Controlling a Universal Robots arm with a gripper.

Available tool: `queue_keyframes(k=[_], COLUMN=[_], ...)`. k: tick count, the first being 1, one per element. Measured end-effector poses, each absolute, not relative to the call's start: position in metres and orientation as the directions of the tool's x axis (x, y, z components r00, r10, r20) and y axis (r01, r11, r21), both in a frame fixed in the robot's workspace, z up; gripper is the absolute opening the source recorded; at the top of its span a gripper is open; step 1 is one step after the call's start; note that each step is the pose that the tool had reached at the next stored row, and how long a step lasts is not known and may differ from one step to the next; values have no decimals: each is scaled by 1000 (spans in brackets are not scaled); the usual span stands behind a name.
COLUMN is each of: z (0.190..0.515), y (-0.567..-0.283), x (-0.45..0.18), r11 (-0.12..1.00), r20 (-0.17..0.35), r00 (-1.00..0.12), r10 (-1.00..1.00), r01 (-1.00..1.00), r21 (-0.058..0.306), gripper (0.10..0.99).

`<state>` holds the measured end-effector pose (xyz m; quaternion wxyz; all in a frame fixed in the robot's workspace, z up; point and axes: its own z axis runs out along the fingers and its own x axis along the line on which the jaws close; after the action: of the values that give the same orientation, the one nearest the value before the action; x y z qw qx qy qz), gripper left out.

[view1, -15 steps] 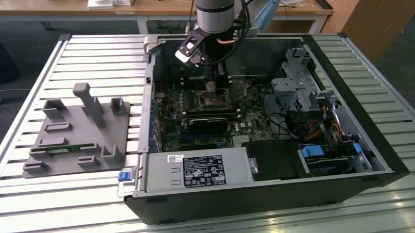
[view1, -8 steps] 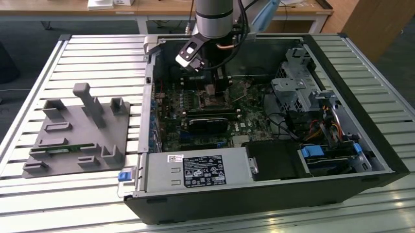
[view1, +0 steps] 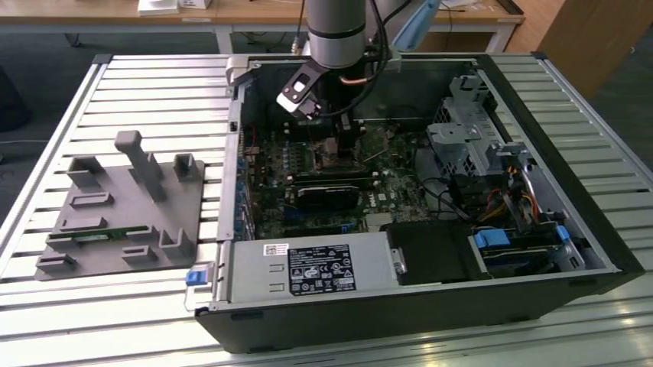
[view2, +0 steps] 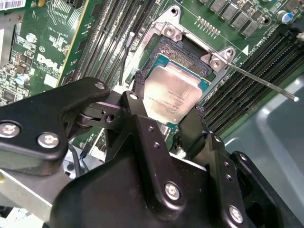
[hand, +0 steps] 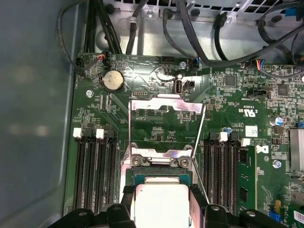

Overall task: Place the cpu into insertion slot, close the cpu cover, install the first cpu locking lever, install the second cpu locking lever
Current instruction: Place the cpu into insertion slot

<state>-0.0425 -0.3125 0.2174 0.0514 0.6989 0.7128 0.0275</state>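
Barely into step one: clamping chip [view2: 175, 91] in end effector [view2: 168, 98] right over socket [view2: 175, 49], cover [hand: 166, 105] and levers [view2: 259, 80] undone.

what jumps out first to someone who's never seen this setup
In the second wrist view, the gripper holds the silvery cpu at the slot on the green board. In the first wrist view the cover stands open beyond it. In the exterior view, the arm reaches down into an open computer case.
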Motion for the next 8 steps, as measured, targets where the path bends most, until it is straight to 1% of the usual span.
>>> queue_keyframes(k=[8], z=[215], y=[-313], x=[-43], r11=[22], r20=[-35], r00=[-18], r10=[999], r01=[994], r21=[111], gripper=[537])
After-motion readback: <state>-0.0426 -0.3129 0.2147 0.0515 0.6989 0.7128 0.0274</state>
